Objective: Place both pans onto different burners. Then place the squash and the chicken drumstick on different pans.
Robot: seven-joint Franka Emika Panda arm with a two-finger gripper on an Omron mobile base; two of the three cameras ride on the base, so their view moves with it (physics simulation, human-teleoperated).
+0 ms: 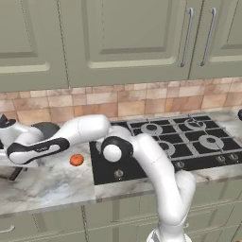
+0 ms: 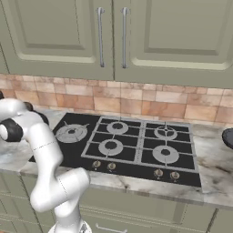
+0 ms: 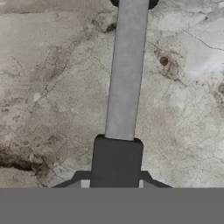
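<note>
Now: jaws [image 3: 116,186] clenched on pan handle [image 3: 125,70], which runs straight ahead from them over the marble counter [image 3: 52,87] | squash [image 1: 76,160] on counter beside the arm, near cooktop [image 1: 189,142]

Grey-green wall cabinets [image 1: 118,38] with slim metal handles [image 2: 100,36] hung above a backsplash [image 2: 136,102] of brick-toned tiles. Below ran a mottled marble surface [image 1: 47,184] (veined grey and tan), with matching base cabinets [image 1: 118,215] beneath.
</note>
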